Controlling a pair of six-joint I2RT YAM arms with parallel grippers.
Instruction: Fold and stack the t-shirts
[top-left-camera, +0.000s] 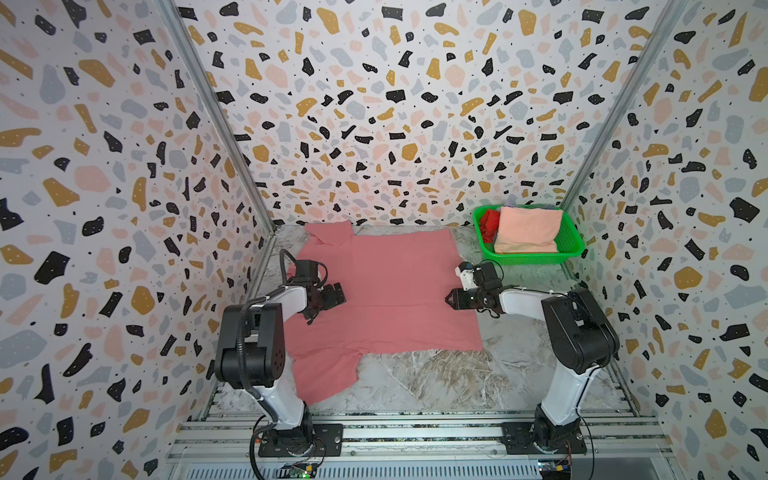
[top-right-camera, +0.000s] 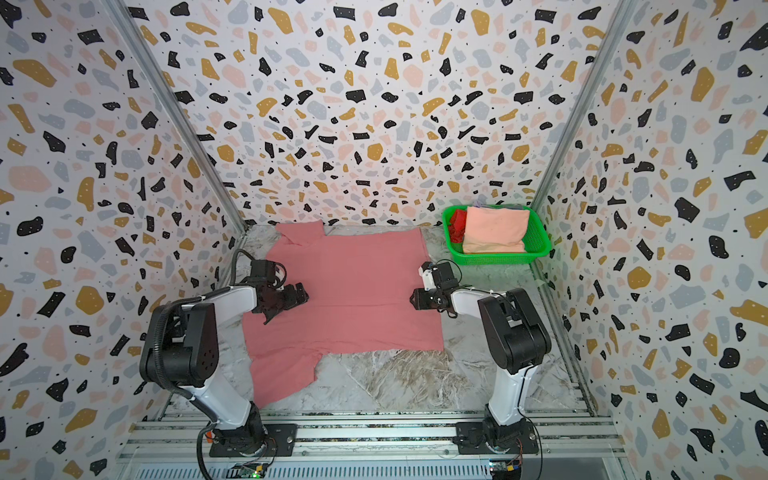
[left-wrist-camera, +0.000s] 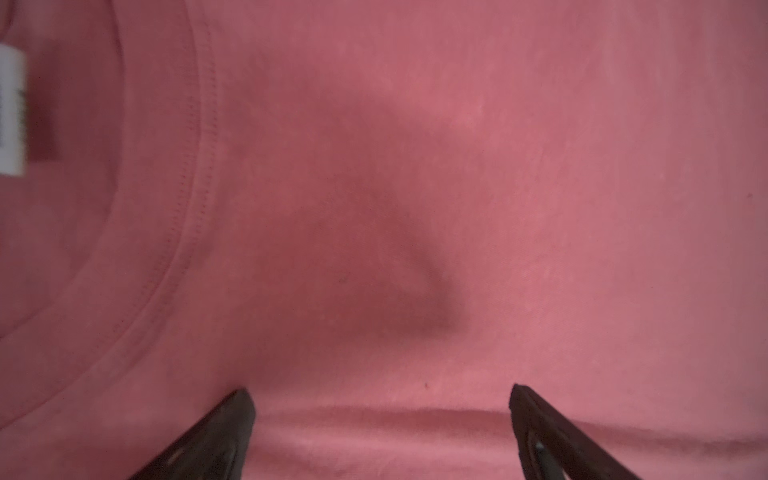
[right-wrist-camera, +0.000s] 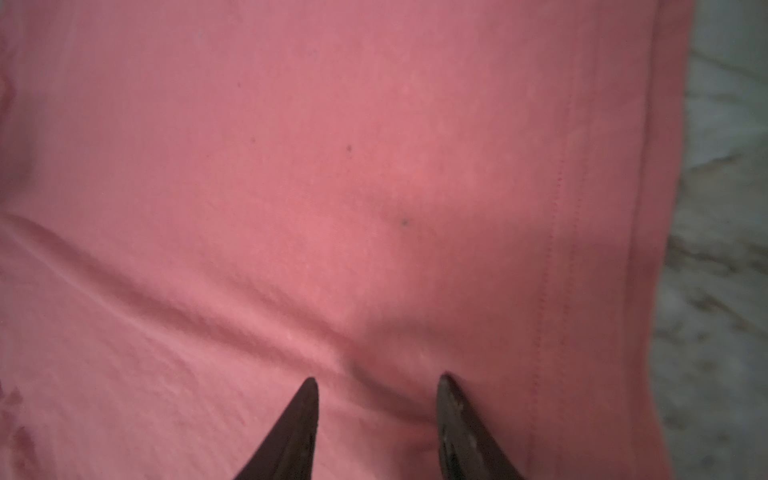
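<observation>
Rose-pink t-shirt (top-left-camera: 395, 282) spread flat on the marbled tabletop (top-left-camera: 436, 374), reaching its back edge.
We see soft knit; left gripper (left-wrist-camera: 380, 395) gapes wide by the stitched collar, right gripper (right-wrist-camera: 378, 380) half-parted, tips denting a crease, holding nothing. Peach t-shirt (top-left-camera: 528, 230) folded and red t-shirt (top-left-camera: 488, 224) crumpled in the green mesh basket (top-left-camera: 536, 259), back-right corner.

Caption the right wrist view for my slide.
Right gripper, jaws apart, tips on the rose-pink t-shirt beside its stitched hem; marble table beyond it.
</observation>
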